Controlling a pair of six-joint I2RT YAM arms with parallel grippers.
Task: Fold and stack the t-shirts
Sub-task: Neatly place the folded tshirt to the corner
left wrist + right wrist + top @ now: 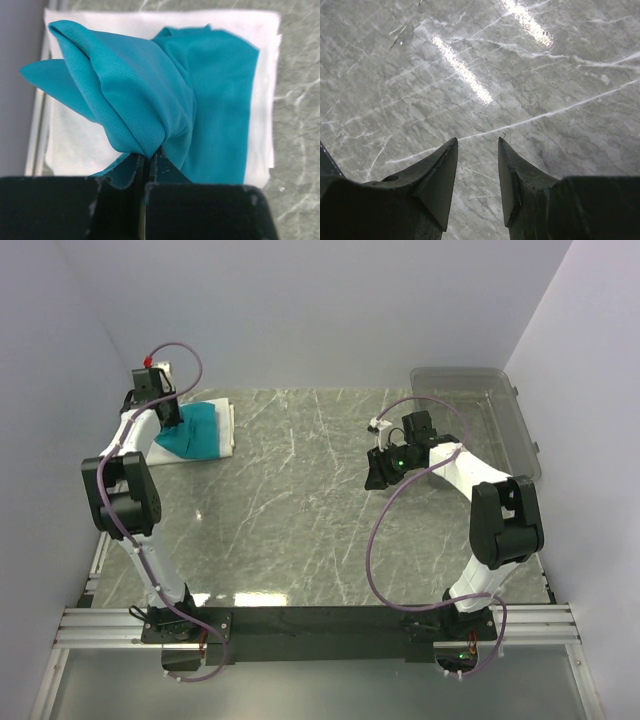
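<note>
A teal t-shirt [195, 430] lies bunched on a folded white fabric piece [224, 425] at the far left of the table. In the left wrist view the teal t-shirt [150, 95] is lifted into a peak over the white piece [260, 60]. My left gripper [150, 156] is shut on a fold of the teal fabric; it stands over the stack in the top view [168, 418]. My right gripper [477, 142] is open and empty above bare marble, at the right centre of the table in the top view [377, 478].
A clear plastic bin [480, 425] stands at the far right of the marble table [300, 510]. Walls close in on the left, back and right. A metal rail [300, 625] runs along the near edge by the arm bases.
</note>
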